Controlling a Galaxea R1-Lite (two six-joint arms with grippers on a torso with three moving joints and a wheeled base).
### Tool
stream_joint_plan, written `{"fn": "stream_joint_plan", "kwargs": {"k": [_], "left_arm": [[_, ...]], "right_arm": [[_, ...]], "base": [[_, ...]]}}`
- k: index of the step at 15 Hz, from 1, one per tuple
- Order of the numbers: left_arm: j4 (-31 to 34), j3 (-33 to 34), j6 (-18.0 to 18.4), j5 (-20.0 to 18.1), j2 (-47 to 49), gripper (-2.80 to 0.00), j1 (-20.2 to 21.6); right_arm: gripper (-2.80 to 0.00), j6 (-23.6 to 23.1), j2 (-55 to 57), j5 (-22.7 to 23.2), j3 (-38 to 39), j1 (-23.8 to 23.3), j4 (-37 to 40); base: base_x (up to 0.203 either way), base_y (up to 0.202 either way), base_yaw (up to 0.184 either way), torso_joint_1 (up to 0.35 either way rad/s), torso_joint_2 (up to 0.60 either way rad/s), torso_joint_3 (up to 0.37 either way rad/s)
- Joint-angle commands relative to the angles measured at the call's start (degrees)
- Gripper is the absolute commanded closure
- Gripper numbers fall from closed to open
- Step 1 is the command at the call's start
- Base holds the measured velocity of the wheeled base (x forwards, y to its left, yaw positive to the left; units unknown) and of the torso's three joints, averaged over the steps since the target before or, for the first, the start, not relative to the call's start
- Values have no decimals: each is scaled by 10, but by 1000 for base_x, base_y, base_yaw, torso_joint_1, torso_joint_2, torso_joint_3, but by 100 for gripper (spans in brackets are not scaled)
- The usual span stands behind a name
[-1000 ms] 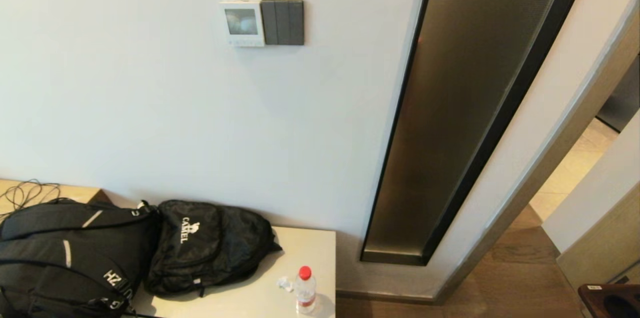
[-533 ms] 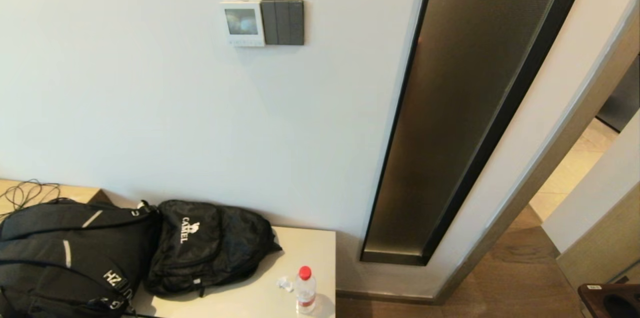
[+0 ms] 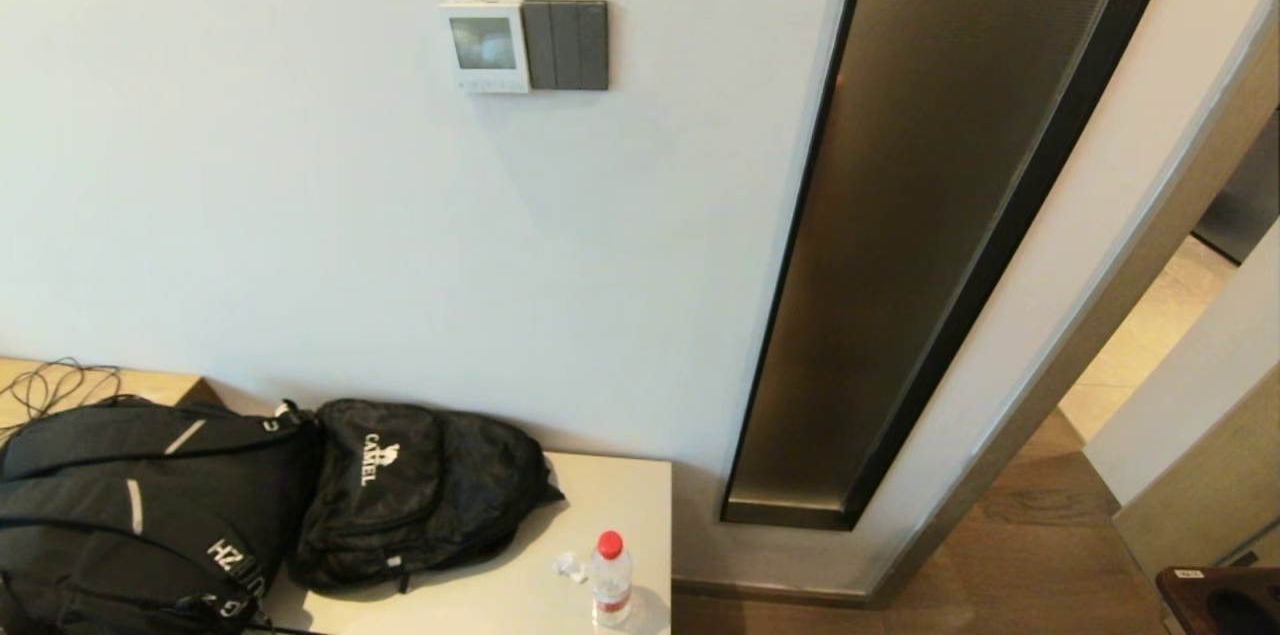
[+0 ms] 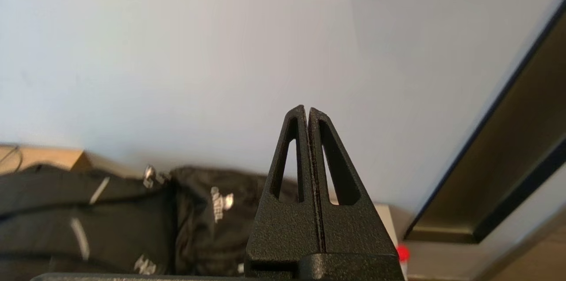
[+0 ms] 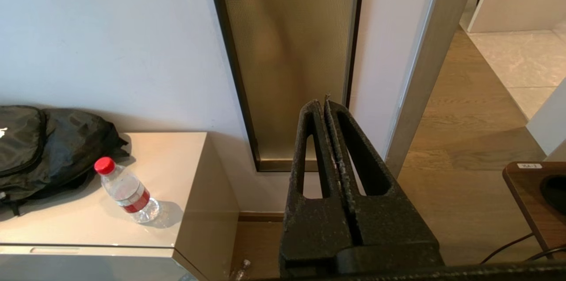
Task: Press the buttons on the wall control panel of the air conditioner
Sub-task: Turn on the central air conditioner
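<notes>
The air conditioner's wall control panel (image 3: 484, 46) is a small white square with a grey screen, high on the white wall in the head view. The buttons (image 3: 487, 85) form a row of tiny white keys along its lower edge. Neither gripper shows in the head view. My left gripper (image 4: 307, 108) is shut and empty, pointing at bare wall well below the panel, above the black bags. My right gripper (image 5: 322, 102) is shut and empty, low down, facing the bronze glass panel (image 5: 287, 51) and the floor. The control panel is out of both wrist views.
A dark grey three-rocker switch plate (image 3: 566, 44) adjoins the panel's right side. Below stand a beige cabinet (image 3: 630, 495) with two black backpacks (image 3: 400, 490) and a red-capped water bottle (image 3: 610, 580). A bronze glass panel (image 3: 930, 215) and a doorway lie to the right.
</notes>
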Motion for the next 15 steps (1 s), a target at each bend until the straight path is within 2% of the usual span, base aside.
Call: {"fn": "stream_joint_plan", "kwargs": {"k": [1,4,8,11,15], "left_arm": [[-70,-69,-2,-1,210,0,-7],[-139,-209,-6,-1,385,0,-15],[-192,-391,-12,-2,576,0,-55],[-246,-464,-11,5,667,0,-111],[-259,-535,-10,18,743,0,-150]], "right_arm": [[0,-1,1,0,0,0,0],[0,-1,1,0,0,0,0],[0,0,1,0,0,0,0],[0,0,1,0,0,0,0],[0,-1,1,0,0,0,0]], "base": [[0,0,0,0,0,0],[0,0,0,0,0,0],[0,0,0,0,0,0],[0,0,0,0,0,0],[0,0,0,0,0,0]]}}
